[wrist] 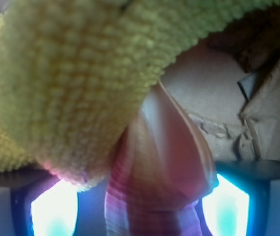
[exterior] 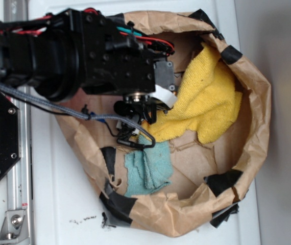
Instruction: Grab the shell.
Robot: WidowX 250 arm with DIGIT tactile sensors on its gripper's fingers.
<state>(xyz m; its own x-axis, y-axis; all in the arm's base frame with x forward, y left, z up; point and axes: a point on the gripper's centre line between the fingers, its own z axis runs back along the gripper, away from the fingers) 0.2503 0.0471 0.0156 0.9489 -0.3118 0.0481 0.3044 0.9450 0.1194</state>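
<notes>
The shell (wrist: 164,167) fills the wrist view close up, ribbed and pinkish-brown with a pale glossy lip, its point toward the paper floor. It lies between the two lit pads of my gripper (wrist: 140,211). Its right side reaches the right pad (wrist: 226,206), while a gap shows between it and the left pad (wrist: 54,211), so the jaws stand open around it. A fold of the yellow towel (wrist: 71,83) overlaps the shell's left side. In the exterior view my gripper (exterior: 135,133) is down inside the bag at the towel's left edge; the shell is hidden there.
The crumpled brown paper bag (exterior: 252,102) walls in the work area, patched with black tape (exterior: 224,181). The yellow towel (exterior: 207,102) lies at its upper right, a teal cloth (exterior: 145,171) just below my gripper. A metal rail (exterior: 18,204) runs at the left.
</notes>
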